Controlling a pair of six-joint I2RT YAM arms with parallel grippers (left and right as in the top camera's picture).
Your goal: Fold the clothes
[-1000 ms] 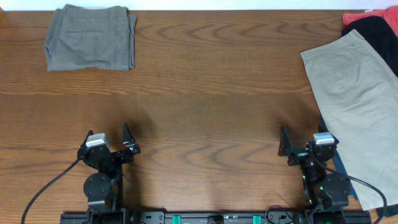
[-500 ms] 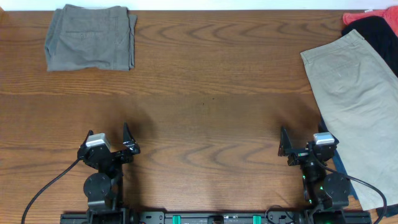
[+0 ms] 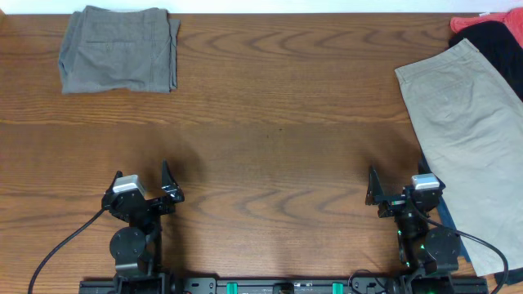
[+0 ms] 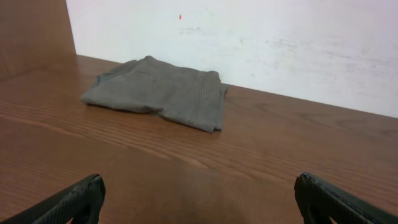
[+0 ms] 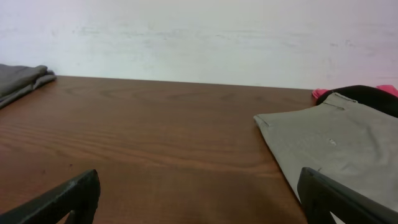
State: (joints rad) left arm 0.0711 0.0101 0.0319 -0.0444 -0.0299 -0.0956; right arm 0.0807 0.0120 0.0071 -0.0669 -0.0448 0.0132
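Folded mid-grey shorts [image 3: 119, 50] lie at the table's far left corner; they also show in the left wrist view [image 4: 161, 91] and at the edge of the right wrist view [image 5: 18, 79]. Khaki-beige shorts [image 3: 470, 122] lie spread flat along the right side, also in the right wrist view [image 5: 336, 146]. A black piece [image 3: 498, 45] and a red piece [image 3: 474, 22] lie at the far right corner. My left gripper [image 3: 143, 184] is open and empty near the front edge. My right gripper [image 3: 398, 186] is open and empty, just left of the khaki shorts.
The wooden table [image 3: 270, 122] stretches between the garments. A white wall [image 4: 261, 37] runs behind the far edge. Black cables trail from both wrists at the front. A bit of blue cloth [image 3: 444, 217] peeks out beside the right arm.
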